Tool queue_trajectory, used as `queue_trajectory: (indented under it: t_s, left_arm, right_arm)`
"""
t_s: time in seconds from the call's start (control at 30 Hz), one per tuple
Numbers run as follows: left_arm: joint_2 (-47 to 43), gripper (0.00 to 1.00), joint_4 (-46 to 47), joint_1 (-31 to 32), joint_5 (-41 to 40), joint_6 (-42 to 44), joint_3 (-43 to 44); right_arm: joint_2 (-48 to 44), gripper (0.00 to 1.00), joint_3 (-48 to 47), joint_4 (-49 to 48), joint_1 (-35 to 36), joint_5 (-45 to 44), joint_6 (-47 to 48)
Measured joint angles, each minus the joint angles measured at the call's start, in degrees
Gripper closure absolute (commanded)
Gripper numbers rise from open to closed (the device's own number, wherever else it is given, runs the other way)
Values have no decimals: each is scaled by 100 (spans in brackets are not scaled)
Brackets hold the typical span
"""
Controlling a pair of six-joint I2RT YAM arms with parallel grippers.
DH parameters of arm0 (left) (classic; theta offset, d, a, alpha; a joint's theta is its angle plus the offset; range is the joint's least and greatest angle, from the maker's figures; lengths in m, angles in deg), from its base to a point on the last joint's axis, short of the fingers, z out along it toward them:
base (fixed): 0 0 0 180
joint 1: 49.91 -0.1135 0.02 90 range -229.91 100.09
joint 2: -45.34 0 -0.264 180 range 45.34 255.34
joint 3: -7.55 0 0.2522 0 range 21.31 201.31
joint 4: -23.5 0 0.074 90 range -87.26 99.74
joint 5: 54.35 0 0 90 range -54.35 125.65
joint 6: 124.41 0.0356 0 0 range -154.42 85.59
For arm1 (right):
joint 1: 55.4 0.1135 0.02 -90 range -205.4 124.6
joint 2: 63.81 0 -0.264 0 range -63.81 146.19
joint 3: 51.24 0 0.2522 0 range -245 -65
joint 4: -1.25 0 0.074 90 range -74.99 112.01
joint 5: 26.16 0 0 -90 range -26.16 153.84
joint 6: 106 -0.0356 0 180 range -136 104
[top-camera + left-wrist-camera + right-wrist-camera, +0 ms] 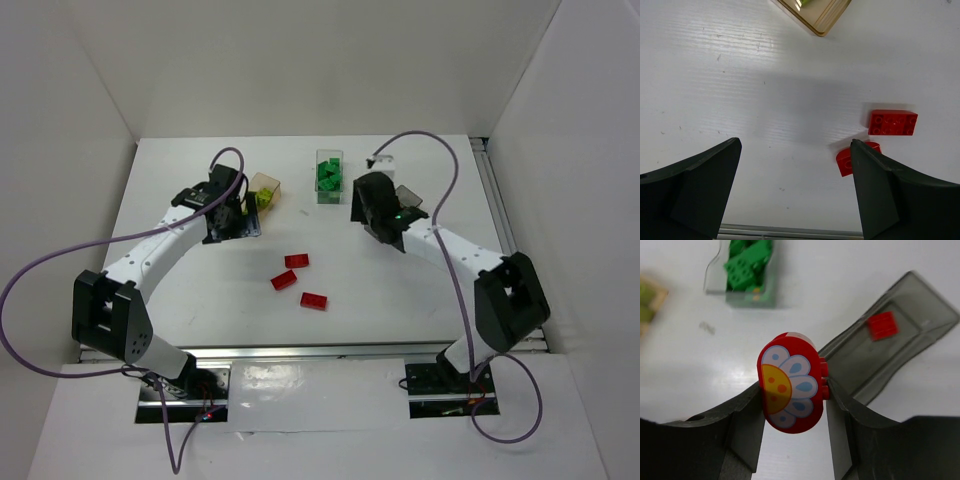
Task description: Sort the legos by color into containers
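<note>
The right gripper (795, 390) is clamped on a flower brick (790, 365), held just beside the grey box (900, 335), likely because reds belong there: a red square (883, 325) already lies inside. The left gripper (795, 147) gapes wide and empty. Three loose reds (296, 261) wait well left of that box.

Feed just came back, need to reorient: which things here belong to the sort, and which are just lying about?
Job: red flower-print brick in right gripper; three loose red bricks; orange-tan box; clear box of green bricks; smoky grey box.
Lying about: purple cables; metal rail.
</note>
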Motion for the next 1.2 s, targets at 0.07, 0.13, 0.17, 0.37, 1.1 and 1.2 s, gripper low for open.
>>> queue_trajectory:
  t_s: [0.07,0.13,0.17,0.37,1.1,1.2]
  left_arm:
    - [0,1,-2,22,-2,0,15]
    - [0,1,-7,35,0,0,39]
    - [0,1,-15,37,0,0,59]
    - [2,1,-24,37,-9,0,188]
    - [-400,0,-535,42,-1126,-780,107]
    - [-1049,0,-603,42,-1416,-1001,-11]
  right_arm:
    - [-275,62,9,-4,-251,-114,-103]
    - [-332,62,9,-22,-551,-197,-197]
    - [-286,60,11,-20,-693,-243,-234]
    - [494,24,-13,-2,-1049,-323,-380]
    - [302,0,81,94,1318,1060,-304]
    - [811,0,-144,131,1528,1180,-562]
